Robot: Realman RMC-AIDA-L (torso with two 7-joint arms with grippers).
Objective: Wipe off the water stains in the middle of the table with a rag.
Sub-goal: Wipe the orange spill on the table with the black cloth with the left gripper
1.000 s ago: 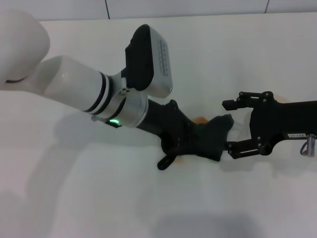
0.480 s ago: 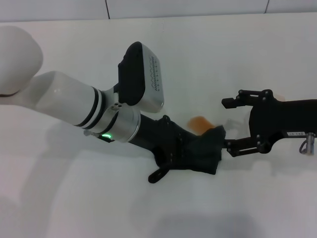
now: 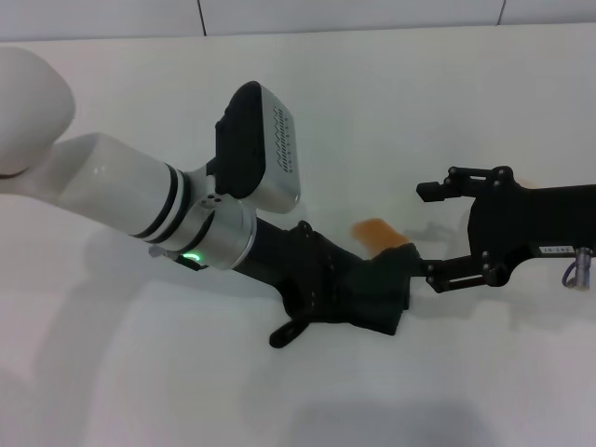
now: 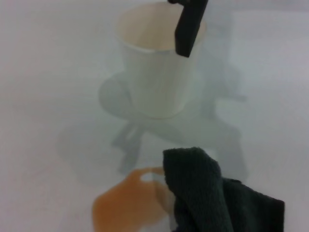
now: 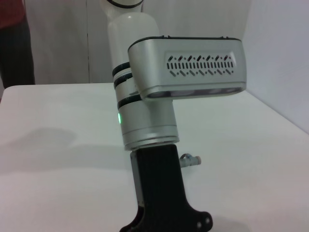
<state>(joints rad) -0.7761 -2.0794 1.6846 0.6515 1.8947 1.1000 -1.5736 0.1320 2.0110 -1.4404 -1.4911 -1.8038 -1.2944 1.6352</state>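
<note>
A dark rag (image 3: 377, 296) is pinched in the left pincer (image 3: 349, 300) and pressed on the desk (image 3: 372, 112), beside the water stains (image 3: 376, 232). The right pincer (image 3: 430, 233) is held spread nearby.

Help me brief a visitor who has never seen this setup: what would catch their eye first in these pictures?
First the big white left arm reaching across the table, its left gripper holding a dark rag at mid-table. Next the orange-brown water stains at the rag's far edge, only partly covered. The black right gripper waits open just to the right, and the left wrist view shows a white cup standing beyond the puddle.
</note>
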